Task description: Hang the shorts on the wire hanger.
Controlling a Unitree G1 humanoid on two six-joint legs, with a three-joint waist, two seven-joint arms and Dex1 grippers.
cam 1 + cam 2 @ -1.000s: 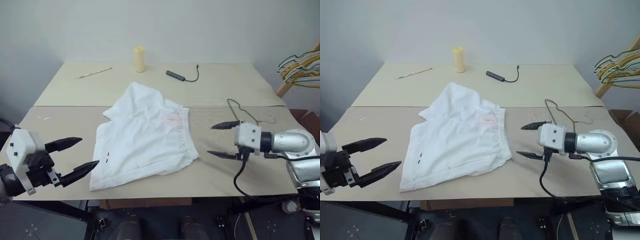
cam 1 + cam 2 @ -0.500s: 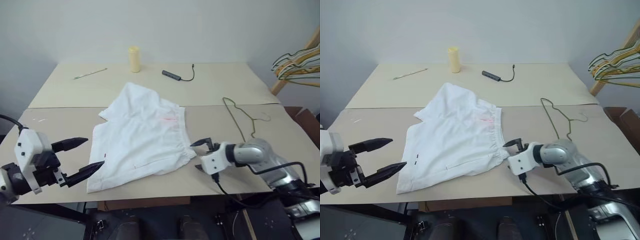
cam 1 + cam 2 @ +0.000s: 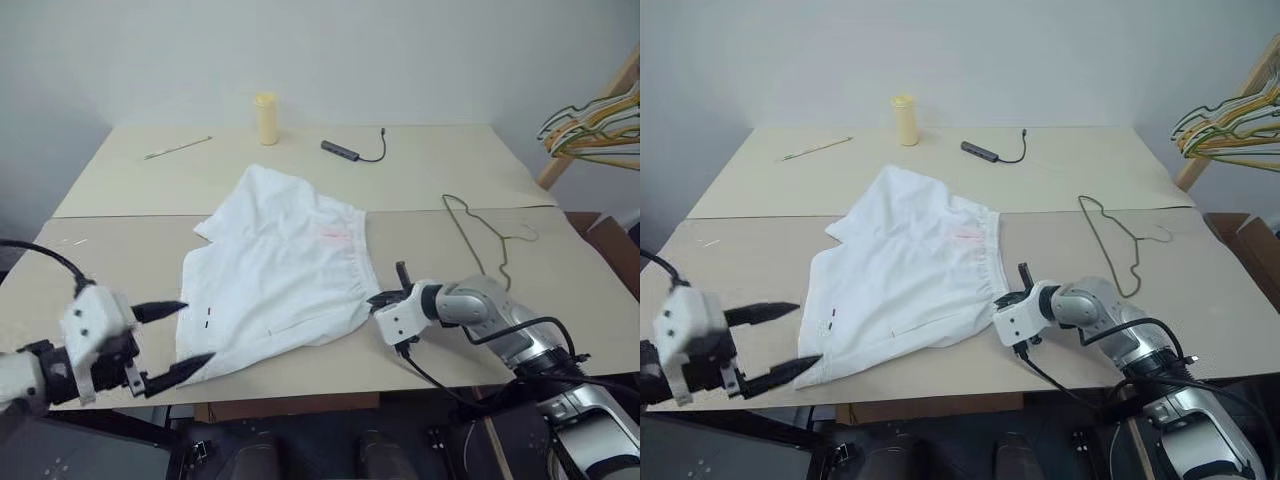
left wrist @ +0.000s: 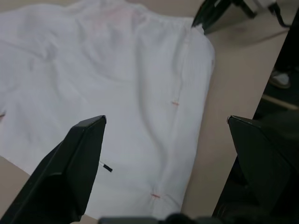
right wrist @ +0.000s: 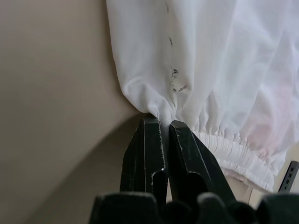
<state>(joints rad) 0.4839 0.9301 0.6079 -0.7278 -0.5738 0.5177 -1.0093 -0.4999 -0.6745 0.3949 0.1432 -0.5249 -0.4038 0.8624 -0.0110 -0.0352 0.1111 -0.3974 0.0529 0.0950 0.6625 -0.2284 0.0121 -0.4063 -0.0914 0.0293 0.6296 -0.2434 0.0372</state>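
While no writing readable, right gripper [image 5: 161,128] jaws clench shorts [image 3: 280,270] waistband; left gripper [image 3: 170,342] jaws spread.

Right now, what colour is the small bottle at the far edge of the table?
Pale yellow; the bottle shows best in the left eye view.

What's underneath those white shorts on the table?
The shorts lie spread on the beige table, which shows all around them. Whatever sits beneath the cloth is covered. The wire hanger lies apart, not under them. The right gripper pinches the waistband corner.
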